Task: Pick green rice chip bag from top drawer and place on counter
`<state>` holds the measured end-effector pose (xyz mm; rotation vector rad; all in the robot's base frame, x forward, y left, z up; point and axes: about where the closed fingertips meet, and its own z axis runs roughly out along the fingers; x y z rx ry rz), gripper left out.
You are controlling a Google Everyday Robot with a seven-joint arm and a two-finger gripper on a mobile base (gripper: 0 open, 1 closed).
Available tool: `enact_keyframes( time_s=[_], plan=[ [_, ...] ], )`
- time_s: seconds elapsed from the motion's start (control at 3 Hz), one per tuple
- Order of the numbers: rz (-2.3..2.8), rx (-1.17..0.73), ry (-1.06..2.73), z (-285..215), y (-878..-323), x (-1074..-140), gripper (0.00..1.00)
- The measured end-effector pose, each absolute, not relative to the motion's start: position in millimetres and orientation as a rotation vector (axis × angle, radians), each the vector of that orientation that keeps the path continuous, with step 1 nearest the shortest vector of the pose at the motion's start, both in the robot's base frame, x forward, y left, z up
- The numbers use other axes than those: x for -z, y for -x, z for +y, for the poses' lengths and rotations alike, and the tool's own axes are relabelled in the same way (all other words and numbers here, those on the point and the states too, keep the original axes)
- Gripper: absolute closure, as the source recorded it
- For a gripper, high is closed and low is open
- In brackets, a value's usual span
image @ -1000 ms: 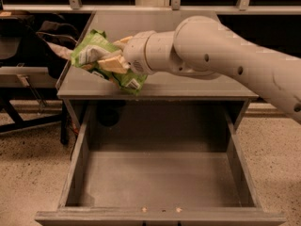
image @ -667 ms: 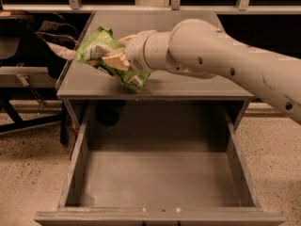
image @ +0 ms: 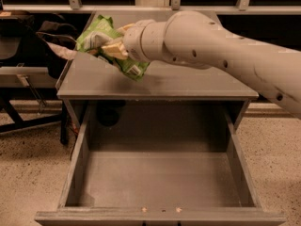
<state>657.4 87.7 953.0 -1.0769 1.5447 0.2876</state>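
Note:
My gripper (image: 112, 48) is shut on the green rice chip bag (image: 96, 35), a crumpled light-green foil bag with a white label. The arm reaches in from the right and holds the bag just above the left part of the counter (image: 188, 81). The bag's lower end (image: 134, 69) hangs close to the counter top; I cannot tell if it touches. The top drawer (image: 160, 182) stands pulled fully open below the counter, its grey floor bare.
A dark chair or stand with a cloth-like item (image: 51, 46) sits left of the cabinet. A dark object (image: 109, 114) lies in shadow behind the drawer's back left. A window ledge (image: 155, 7) runs behind the counter. Speckled floor surrounds the cabinet.
The gripper with the bag has shifted slightly left and toward the back over the counter. The drawer has not moved.

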Motion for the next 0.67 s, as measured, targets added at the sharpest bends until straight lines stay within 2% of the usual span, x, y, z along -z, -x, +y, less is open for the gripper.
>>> enact_keyframes(
  time_s=[0.33, 0.67],
  plan=[
    [1.523, -0.237, 1.063, 84.2, -673.9, -964.7, 1.00],
    [1.523, -0.236, 1.064, 84.0, -674.2, -964.7, 0.81]
  ],
)
